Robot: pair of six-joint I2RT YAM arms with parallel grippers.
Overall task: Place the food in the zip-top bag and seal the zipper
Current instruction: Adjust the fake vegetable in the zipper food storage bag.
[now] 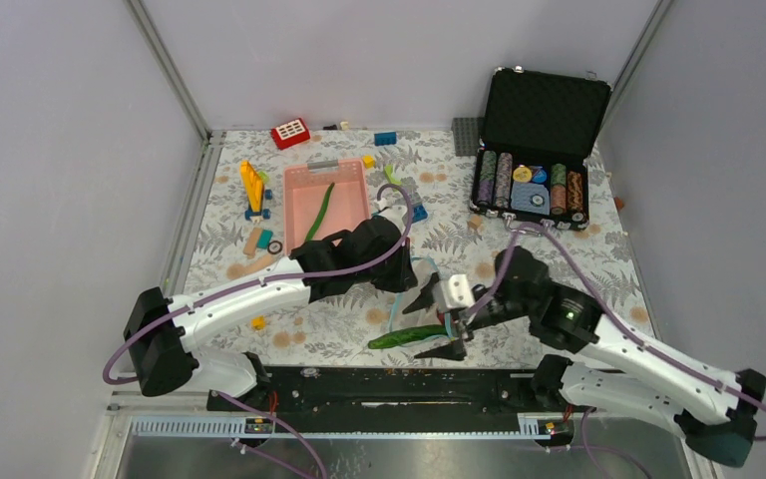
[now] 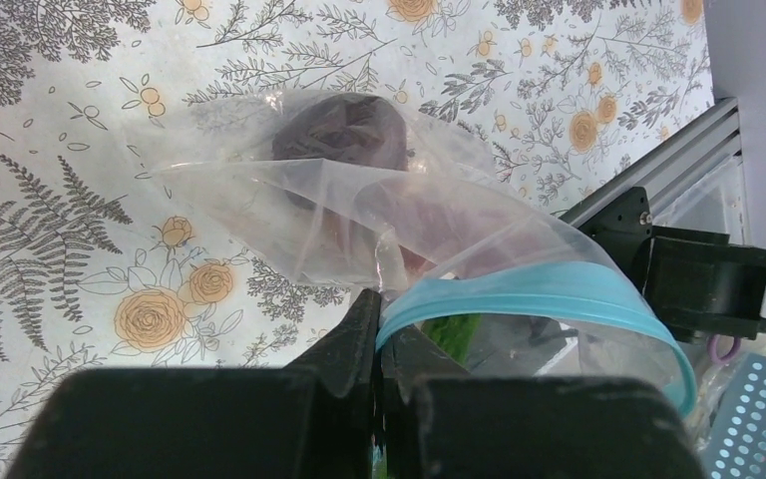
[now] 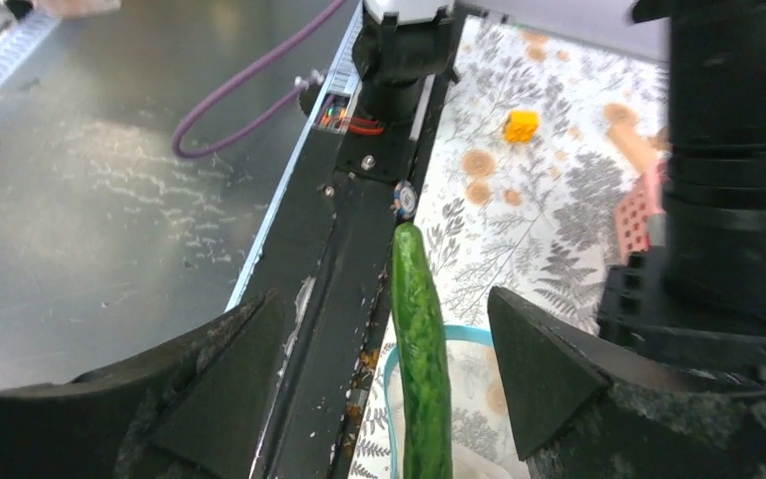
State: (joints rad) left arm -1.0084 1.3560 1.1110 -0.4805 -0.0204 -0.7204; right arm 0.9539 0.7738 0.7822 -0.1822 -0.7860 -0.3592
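The clear zip-top bag (image 2: 359, 210) hangs over the flowered table near the front edge, with a maroon round fruit (image 2: 339, 128) and a reddish piece inside. My left gripper (image 2: 391, 334) is shut on the bag's light-blue zipper (image 2: 539, 289) at the mouth's corner, and the mouth is held open. A long green pod (image 3: 419, 339) is up off the table with one end at the bag's mouth, and it also shows in the top view (image 1: 406, 337). My right gripper (image 3: 384, 379) is open with its jaws either side of the pod, not touching it. In the top view the right gripper (image 1: 437, 321) sits just below the left gripper (image 1: 404, 274).
A pink slotted basket (image 1: 344, 180) holding another green pod (image 1: 321, 212) stands behind the left arm. An open black poker-chip case (image 1: 534, 150) is at the back right. Building blocks (image 1: 252, 188) lie at the back left. The black base rail (image 3: 329, 259) runs beside the pod.
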